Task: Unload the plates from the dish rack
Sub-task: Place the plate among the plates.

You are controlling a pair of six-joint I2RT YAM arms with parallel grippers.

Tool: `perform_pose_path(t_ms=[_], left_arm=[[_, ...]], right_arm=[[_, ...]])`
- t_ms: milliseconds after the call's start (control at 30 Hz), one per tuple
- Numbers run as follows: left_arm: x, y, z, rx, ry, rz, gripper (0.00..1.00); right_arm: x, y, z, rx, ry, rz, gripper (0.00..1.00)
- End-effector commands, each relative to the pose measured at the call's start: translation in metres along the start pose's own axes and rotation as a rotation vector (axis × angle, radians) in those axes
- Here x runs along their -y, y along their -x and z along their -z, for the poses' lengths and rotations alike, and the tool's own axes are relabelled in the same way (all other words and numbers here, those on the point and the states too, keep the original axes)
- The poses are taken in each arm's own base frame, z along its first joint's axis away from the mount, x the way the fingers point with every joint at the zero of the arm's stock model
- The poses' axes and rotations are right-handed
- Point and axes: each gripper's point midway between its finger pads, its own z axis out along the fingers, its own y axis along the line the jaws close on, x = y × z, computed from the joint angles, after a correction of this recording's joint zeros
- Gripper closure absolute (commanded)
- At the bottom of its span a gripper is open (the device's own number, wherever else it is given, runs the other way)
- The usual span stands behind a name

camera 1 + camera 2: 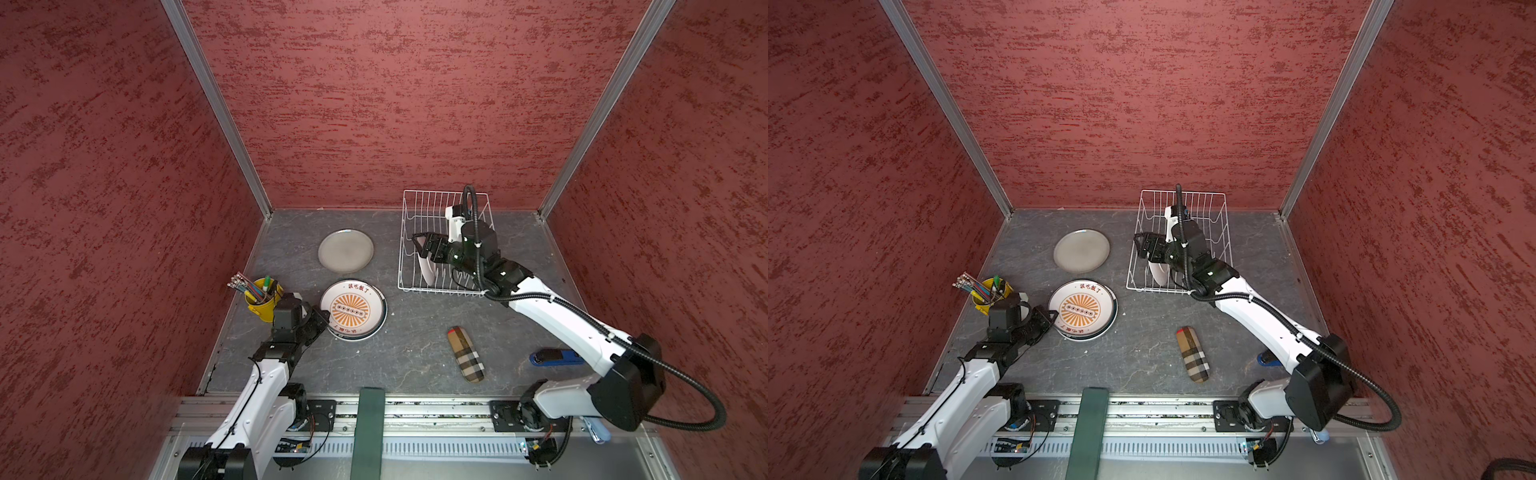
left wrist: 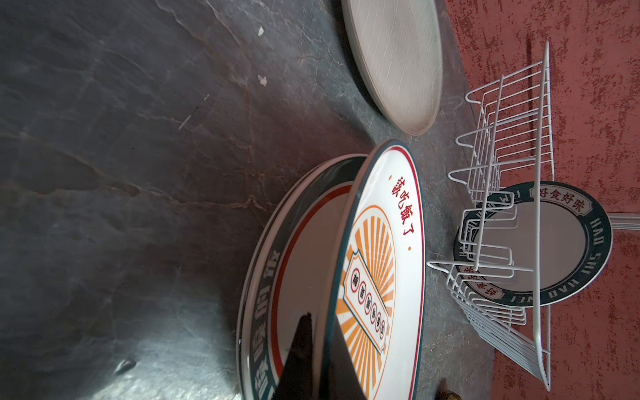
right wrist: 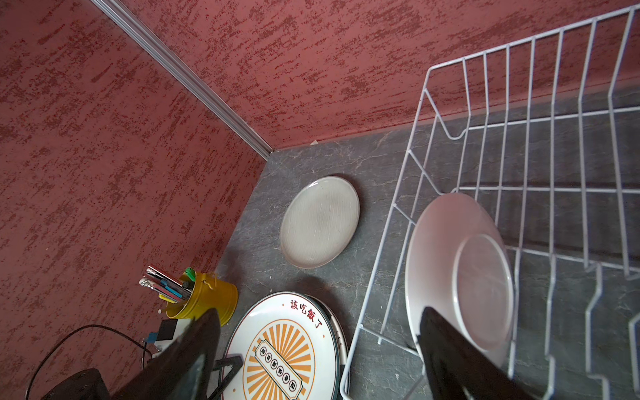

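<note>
on the dark, veined tabletop (image 1: 415,332), toward the far right: the dish rack (image 1: 419,216), white wire, flaring sides, a row of upright prongs along its floor. inside, at the near end, a single lettered plate (image 2: 535,242) standing on edge between prongs. white well, broad dark green rim band with pale lettering and red characters on the face shown in the left wrist view. plain white back with a raised foot ring in the right wrist view.

right gripper (image 1: 420,246) reaching into the rack over that plate, jaws spread wide, nothing clamped. one finger (image 3: 460,367) low by the plate's back, contact hard to judge.

left of the rack, flat on the tabletop and apart from everything: the grey-beige plate (image 1: 345,250), plain, faintly streaked.

nearer the left arm, a stack. on top, the sunburst plate (image 1: 351,309): white, orange rays around a ticket-shaped panel, red characters, thin red line, dark green edge. left gripper (image 1: 325,321) closed on its near rim, that side raised, so tilted over the lower plate (image 2: 294,242), white with a red ring and a dark green lettered band. beneath that, seemingly one more white rim.

just behind the left gripper: a yellow cup (image 1: 264,305) of pens. near the right arm: a plaid case (image 1: 465,353).
</note>
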Motion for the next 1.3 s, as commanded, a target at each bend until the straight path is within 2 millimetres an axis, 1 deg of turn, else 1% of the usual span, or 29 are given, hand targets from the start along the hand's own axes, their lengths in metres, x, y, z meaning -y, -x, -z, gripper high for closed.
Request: perform_pose_path(t_ms=[0,500,533,633,733,800,867,967,1267], left_arm=[[0.017,0.012,0.001,0.044,-0.076,-0.001,1.0],[0.004,-0.001,-0.009,-0.027,-0.028,-0.004,1.0],[0.004,-0.002,-0.009,-0.032,-0.03,-0.009,0.94],[0.002,-0.003,-0.008,-0.035,-0.024,-0.019,0.88],[0.001,-0.001,-0.006,-0.013,-0.018,-0.026,0.73],[0.0,0.001,-0.004,-0.001,-0.016,-0.029,0.66],[0.0,0.001,-0.003,0.007,-0.016,-0.034,0.53],[-0.001,0.001,-0.003,0.002,-0.01,-0.04,0.41],[-0.004,0.003,0.0,-0.004,0.048,-0.094,0.29]], right_arm=[[0.005,0.008,0.001,0.02,-0.027,0.012,0.1],[0.011,0.007,0.001,0.023,-0.055,0.022,0.09],[0.01,0.007,0.002,0.024,-0.053,0.022,0.09],[0.011,0.007,0.002,0.024,-0.056,0.022,0.09],[0.012,0.008,0.004,0.029,-0.064,0.027,0.09],[0.013,0.01,0.005,0.035,-0.069,0.028,0.1],[0.012,0.01,0.006,0.038,-0.068,0.031,0.1],[0.013,0.009,0.005,0.034,-0.074,0.037,0.1],[0.015,0.009,0.006,0.036,-0.08,0.034,0.1]])
